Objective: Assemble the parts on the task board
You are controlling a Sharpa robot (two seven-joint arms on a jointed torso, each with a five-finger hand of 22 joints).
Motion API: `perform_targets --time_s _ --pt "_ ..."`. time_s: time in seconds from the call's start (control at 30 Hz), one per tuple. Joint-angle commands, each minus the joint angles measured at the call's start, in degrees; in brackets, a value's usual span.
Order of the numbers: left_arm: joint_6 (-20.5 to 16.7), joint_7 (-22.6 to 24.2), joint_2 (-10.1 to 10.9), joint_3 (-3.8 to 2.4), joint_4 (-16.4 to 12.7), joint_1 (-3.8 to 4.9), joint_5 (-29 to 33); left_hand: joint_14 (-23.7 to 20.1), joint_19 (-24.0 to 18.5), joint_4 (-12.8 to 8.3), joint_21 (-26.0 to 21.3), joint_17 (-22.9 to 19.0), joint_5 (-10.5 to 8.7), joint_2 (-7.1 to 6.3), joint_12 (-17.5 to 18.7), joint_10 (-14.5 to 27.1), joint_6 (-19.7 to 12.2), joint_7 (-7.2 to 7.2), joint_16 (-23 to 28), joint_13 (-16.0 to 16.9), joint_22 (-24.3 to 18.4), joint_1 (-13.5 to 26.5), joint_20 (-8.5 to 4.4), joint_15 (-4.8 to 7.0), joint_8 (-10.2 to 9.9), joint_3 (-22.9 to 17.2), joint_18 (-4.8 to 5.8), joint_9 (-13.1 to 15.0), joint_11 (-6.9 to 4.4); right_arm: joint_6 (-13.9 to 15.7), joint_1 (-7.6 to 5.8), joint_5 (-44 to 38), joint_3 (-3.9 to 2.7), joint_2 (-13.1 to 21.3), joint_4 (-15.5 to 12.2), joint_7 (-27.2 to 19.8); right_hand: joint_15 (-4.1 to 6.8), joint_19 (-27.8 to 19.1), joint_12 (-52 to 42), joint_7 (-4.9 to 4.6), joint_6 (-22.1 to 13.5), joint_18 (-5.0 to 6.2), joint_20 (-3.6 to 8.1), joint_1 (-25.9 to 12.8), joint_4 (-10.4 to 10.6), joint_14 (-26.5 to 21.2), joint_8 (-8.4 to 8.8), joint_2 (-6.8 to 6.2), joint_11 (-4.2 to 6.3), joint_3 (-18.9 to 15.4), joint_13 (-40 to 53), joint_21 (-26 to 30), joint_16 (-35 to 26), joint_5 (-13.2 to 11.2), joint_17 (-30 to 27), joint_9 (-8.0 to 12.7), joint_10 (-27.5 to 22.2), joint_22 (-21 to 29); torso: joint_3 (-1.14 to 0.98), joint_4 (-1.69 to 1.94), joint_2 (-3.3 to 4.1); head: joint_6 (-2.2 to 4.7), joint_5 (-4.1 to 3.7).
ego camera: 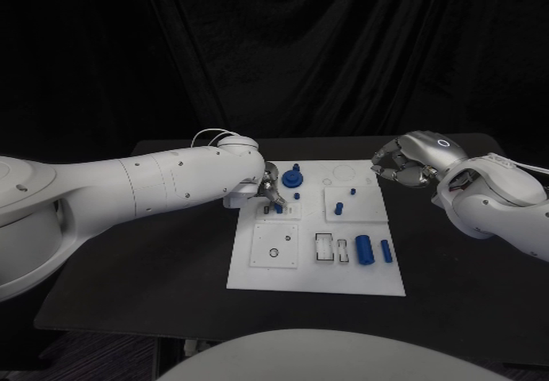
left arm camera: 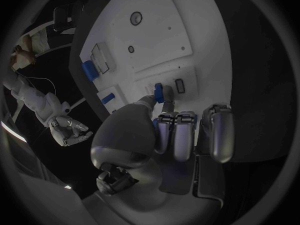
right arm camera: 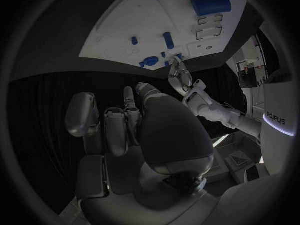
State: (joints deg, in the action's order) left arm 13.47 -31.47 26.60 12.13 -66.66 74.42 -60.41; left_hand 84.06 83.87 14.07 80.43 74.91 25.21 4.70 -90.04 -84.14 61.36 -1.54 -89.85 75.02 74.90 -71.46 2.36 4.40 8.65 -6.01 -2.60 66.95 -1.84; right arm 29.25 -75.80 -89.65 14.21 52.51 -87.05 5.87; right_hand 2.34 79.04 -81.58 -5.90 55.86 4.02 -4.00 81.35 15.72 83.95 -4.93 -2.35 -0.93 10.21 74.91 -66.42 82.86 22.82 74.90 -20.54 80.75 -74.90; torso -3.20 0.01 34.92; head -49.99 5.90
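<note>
Left hand [ego camera: 268,187] pinches a small blue peg [left arm camera: 159,92] at the board's [ego camera: 317,274] far-left block, right hand [ego camera: 406,168] curled empty off the far-right corner; a tilted peg could jam or slip.

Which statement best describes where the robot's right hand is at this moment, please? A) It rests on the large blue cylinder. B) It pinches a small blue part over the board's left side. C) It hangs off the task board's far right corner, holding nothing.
C: the right hand hangs beyond the task board's far right corner with curled fingers and no part in them.
</note>
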Motion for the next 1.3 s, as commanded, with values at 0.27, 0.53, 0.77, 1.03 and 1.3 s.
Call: perform_targets --time_s 0.27,0.53,0.77,1.03,1.3 --pt "-5.12 1.99 0.85 -0.03 -1.34 -0.25 0.36 5.94 -0.15 -1.18 -0.40 15.09 -0.17 -2.38 0.04 -5.86 0.88 0.42 -0.15 14.98 10.44 0.24 -0.74 0.53 0.94 -4.75 -0.12 0.72 -0.66 -0.57 0.11 -0.19 -0.04 0.00 -0.01 1.44 -0.05 -0.61 0.51 -0.11 0.43 1.04 -0.08 0.36 -0.07 3.01 0.40 -0.02 -0.12 0.66 5.51 0.74 -0.50 0.71 10.35 0.12 -0.70 -8.27 0.00 0.02 0.02 -0.01 0.21" --pt "-9.02 1.82 2.09 -0.03 -3.23 -0.36 0.36 5.94 -0.29 -1.72 -0.72 15.09 -1.12 -3.32 0.04 -5.86 0.88 0.42 -0.15 14.98 10.40 0.80 -0.80 0.57 1.02 -6.69 -0.17 0.84 -0.69 -0.66 0.11 -0.19 -0.04 0.10 -0.11 1.64 -0.09 -0.78 0.65 -0.14 0.45 1.10 -0.10 0.54 -0.20 2.86 0.41 -0.10 -0.15 0.87 5.37 1.13 -0.82 1.06 10.16 0.14 -0.88 -8.18 -0.03 0.03 0.01 -0.01 0.32" --pt "-16.53 2.02 4.92 -0.02 -7.10 -0.49 0.36 5.94 -0.35 -2.21 -0.92 15.09 -1.37 -3.91 0.04 -5.86 0.83 0.43 -0.15 14.98 10.38 1.04 -0.83 0.60 1.00 -8.23 -0.21 0.86 -0.71 -0.44 0.11 -0.19 -0.04 0.45 -0.34 1.70 -0.10 -0.87 0.75 -0.15 0.45 1.13 -0.11 0.57 -0.23 2.82 0.42 -0.15 -0.17 0.91 5.27 1.32 -0.92 1.15 10.10 0.15 -1.00 -8.13 -0.01 0.01 0.03 -0.01 0.15" --pt "-29.93 4.76 9.78 -0.02 -13.25 -2.23 -6.70 5.94 -0.07 -2.24 -0.59 15.09 -1.50 -4.64 0.04 -5.86 1.15 0.45 -0.15 14.98 10.60 1.71 -0.86 0.63 1.13 -9.38 -0.11 0.89 -0.72 0.04 0.11 -0.19 -0.04 0.79 -0.32 1.65 -0.12 -0.97 0.81 -0.17 0.47 1.17 -0.13 0.59 -0.26 2.75 0.42 -0.26 -0.18 0.96 5.21 1.53 -1.07 1.28 10.02 0.16 -1.08 -8.08 -0.03 0.05 0.02 -0.01 0.43" --pt "-45.68 9.42 12.08 -0.01 -16.61 -7.01 -13.53 5.94 0.38 -2.03 -0.08 15.09 -1.45 -5.64 0.04 -5.86 1.88 0.70 -0.15 14.98 10.90 2.23 -0.98 0.79 1.31 -10.72 0.02 0.83 -0.92 0.50 0.12 -0.19 -0.04 0.96 -0.22 1.31 -0.13 -1.01 0.86 -0.18 0.49 1.18 -0.14 0.59 -0.27 2.75 0.42 -0.32 -0.19 0.98 5.16 1.60 -1.06 1.38 10.03 0.16 -1.14 -8.07 -0.02 0.08 -0.05 -0.01 0.39"
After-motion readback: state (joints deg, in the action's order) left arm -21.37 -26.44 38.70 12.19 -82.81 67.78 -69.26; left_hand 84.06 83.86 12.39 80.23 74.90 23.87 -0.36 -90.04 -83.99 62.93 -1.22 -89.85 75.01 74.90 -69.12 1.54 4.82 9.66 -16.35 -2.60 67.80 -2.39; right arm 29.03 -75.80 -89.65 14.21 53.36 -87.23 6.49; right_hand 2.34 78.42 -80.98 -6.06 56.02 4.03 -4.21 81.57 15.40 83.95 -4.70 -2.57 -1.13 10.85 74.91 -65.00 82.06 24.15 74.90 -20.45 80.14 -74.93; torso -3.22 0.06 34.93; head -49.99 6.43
